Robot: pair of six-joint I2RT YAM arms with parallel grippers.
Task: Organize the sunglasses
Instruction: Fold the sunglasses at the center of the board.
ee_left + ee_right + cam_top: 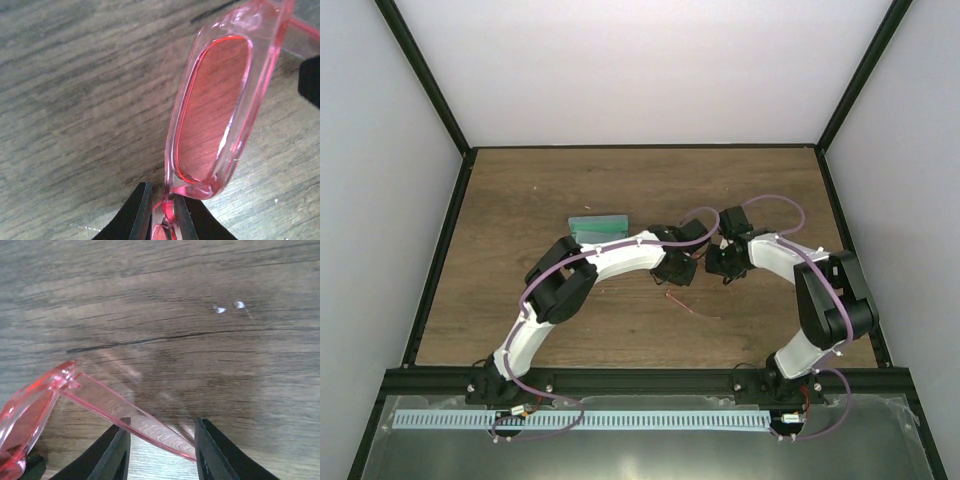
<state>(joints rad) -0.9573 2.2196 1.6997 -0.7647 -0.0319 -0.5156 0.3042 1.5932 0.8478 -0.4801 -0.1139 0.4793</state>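
Observation:
The red translucent sunglasses (215, 110) are held just above the wooden table, between my two grippers. My left gripper (165, 212) is shut on the frame's middle at the nose bridge, with one lens standing up beyond the fingertips. In the right wrist view, one slim arm of the sunglasses (125, 415) runs slantwise between the fingers of my right gripper (160, 452), which is open; the jaws stand apart on either side of it. In the top view both grippers meet at the table's middle (700, 265), and only a thin red arm (692, 308) shows below them.
The teal oblong case (598, 225) lies on the table (520, 300) just behind the left forearm. Two small white specks (227, 306) mark the wood. Black frame rails (440, 250) border the table left and right.

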